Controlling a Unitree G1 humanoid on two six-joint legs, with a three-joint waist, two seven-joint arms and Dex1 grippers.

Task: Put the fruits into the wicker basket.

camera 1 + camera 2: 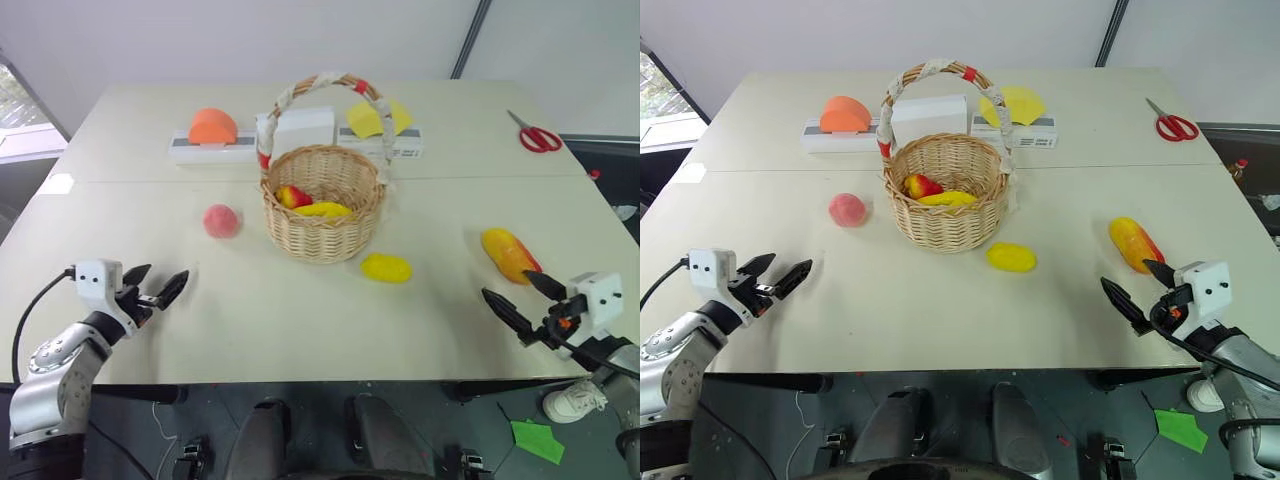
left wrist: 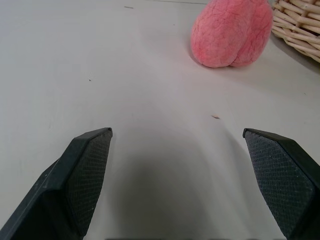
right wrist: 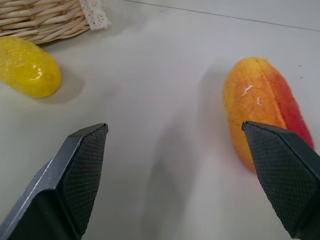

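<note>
A: Fruits first, in the left eye view: the peach [image 1: 222, 221] sits left of centre, just left of the basket [image 1: 322, 205]; the lemon [image 1: 386, 267] lies just below-right of it; the mango [image 1: 509, 254] is at right, long axis running toward lower right. Some fruit already lies in the basket.

B: And the claws?

A: The left claw [image 1: 158, 284] is at lower left, spread and empty; the right claw [image 1: 521, 296] is at lower right, spread and empty, just below the mango.

B: Left wrist view?

A: The peach [image 2: 231, 33] lies ahead, beside the wicker.

B: Right wrist view?

A: The mango [image 3: 265, 110] is near the pad [image 3: 287, 175], so the right arm looks nearest. The table [image 1: 300, 320] is pale, with scissors [image 1: 537, 134] far off.
</note>
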